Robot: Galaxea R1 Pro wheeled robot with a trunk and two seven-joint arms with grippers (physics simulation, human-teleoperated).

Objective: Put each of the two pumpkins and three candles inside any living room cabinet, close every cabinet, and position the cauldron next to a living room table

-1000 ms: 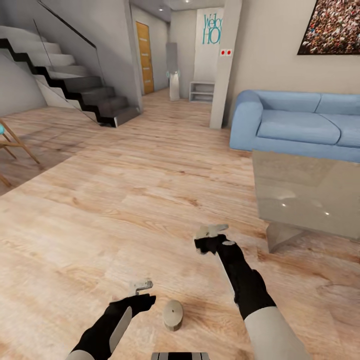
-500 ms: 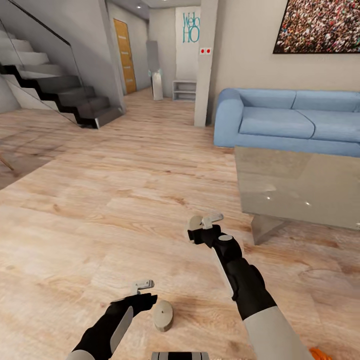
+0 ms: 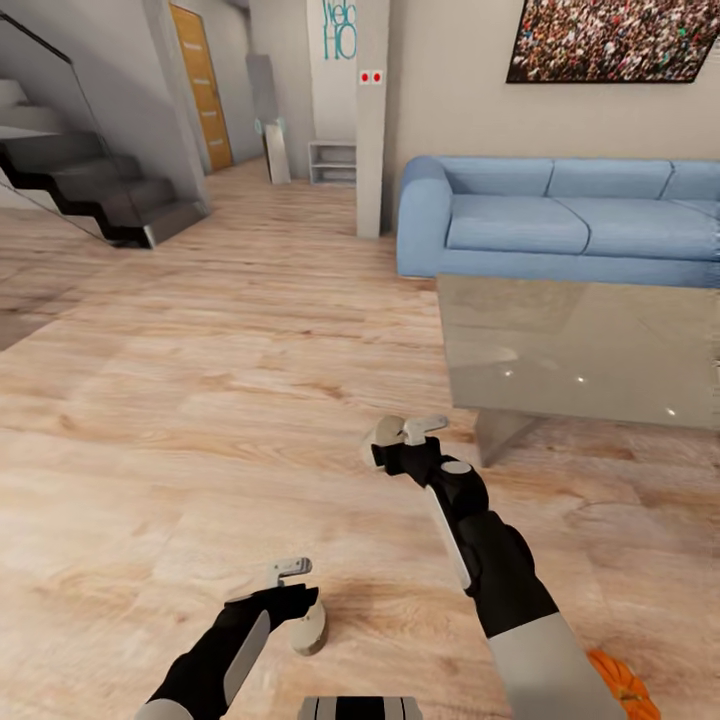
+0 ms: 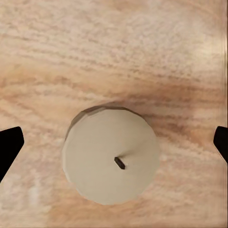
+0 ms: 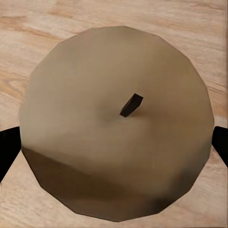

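While the robot crosses the living-room floor [image 3: 200,400] near the glass desk [image 3: 580,350], one tool seems to carry a candle: the right tool [image 3: 398,432] holds one [image 5: 116,123] between its fingers, and the left tool [image 3: 290,590] is empty, with another [image 4: 110,154] standing on the floor below it. The next move calls for finding a cabinet. The left fingers do not clamp the candle, and a pumpkin [image 3: 618,680] is cut off by the right arm.
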